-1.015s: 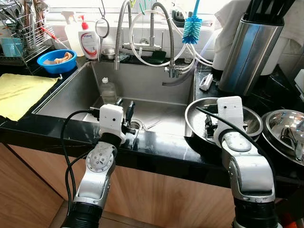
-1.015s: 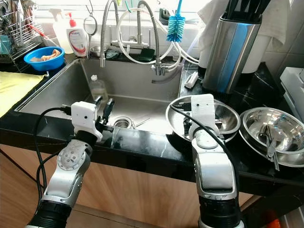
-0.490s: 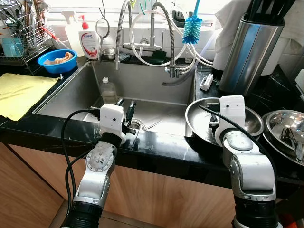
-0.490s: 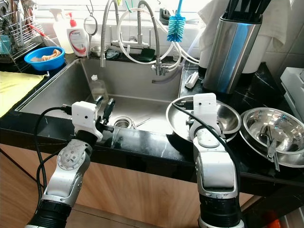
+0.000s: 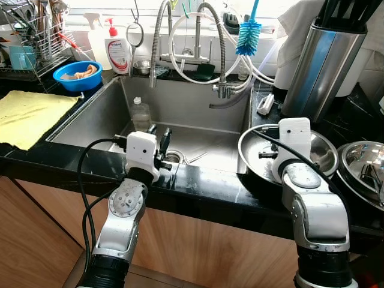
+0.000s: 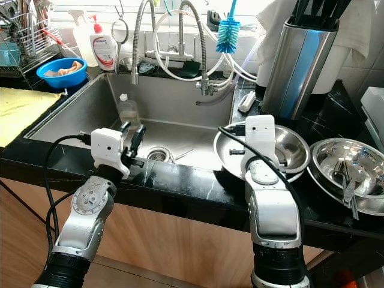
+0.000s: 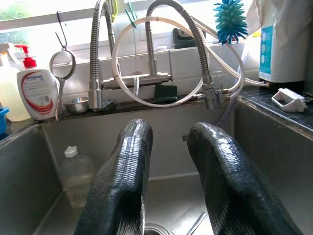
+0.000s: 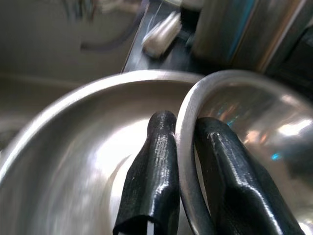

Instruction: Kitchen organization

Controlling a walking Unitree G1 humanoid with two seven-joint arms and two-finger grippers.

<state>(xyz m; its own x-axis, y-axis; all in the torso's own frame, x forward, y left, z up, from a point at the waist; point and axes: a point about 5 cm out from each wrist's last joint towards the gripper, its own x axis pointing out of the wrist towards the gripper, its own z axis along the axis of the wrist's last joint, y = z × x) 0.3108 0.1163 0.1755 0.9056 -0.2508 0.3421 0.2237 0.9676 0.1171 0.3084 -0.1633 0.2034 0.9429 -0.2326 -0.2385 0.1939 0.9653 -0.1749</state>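
Head pair: looks forward and down from above the tabletop, sink at centre, both arms rising from the lower frame.
Left wrist: sits low over the sink, close behind the left pincer, facing the faucet in the upper frame.
Right wrist: very near, behind the right pincer, facing a bowl rim; background blurred.
Shared: faucet, soap bottle and blue brush appear in head and left wrist views.
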